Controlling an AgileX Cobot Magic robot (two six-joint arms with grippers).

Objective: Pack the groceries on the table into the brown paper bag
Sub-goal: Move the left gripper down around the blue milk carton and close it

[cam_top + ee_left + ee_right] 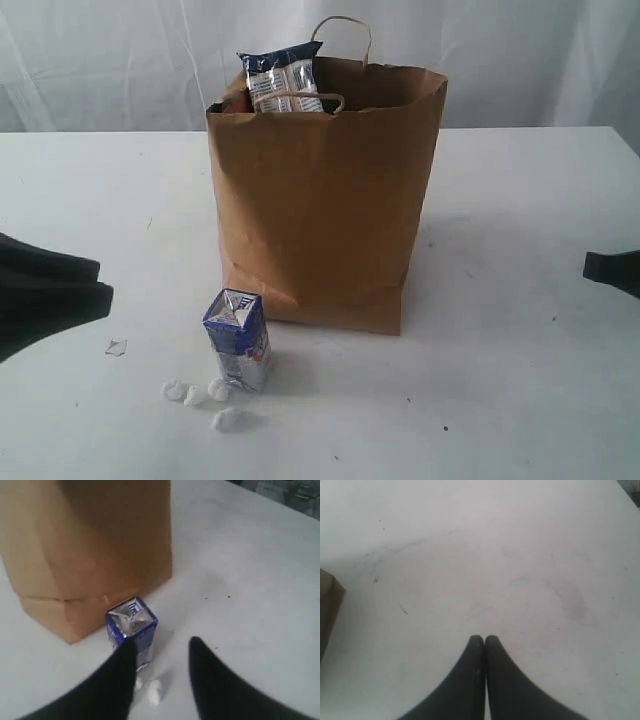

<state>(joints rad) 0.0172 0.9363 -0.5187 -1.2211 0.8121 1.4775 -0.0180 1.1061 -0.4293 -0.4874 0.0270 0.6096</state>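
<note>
The brown paper bag (320, 200) stands upright at the middle of the table (520, 380). A long blue-white packet (283, 78) pokes out of its top. The small blue-white carton (238, 338) stands just in front of the bag's left corner, its top crumpled. In the left wrist view the carton (131, 627) is just beyond one finger of my left gripper (162, 645), which is open and holds nothing; the bag (90, 545) rises behind. My left gripper (105, 279) is at the left edge. My right gripper (484, 639) is shut and empty over bare table, seen at the right edge (590, 266).
Several small white wads (200, 393) lie on the table by the carton's base, and a small clear scrap (116, 347) lies to their left. One corner of the bag (327, 610) shows in the right wrist view.
</note>
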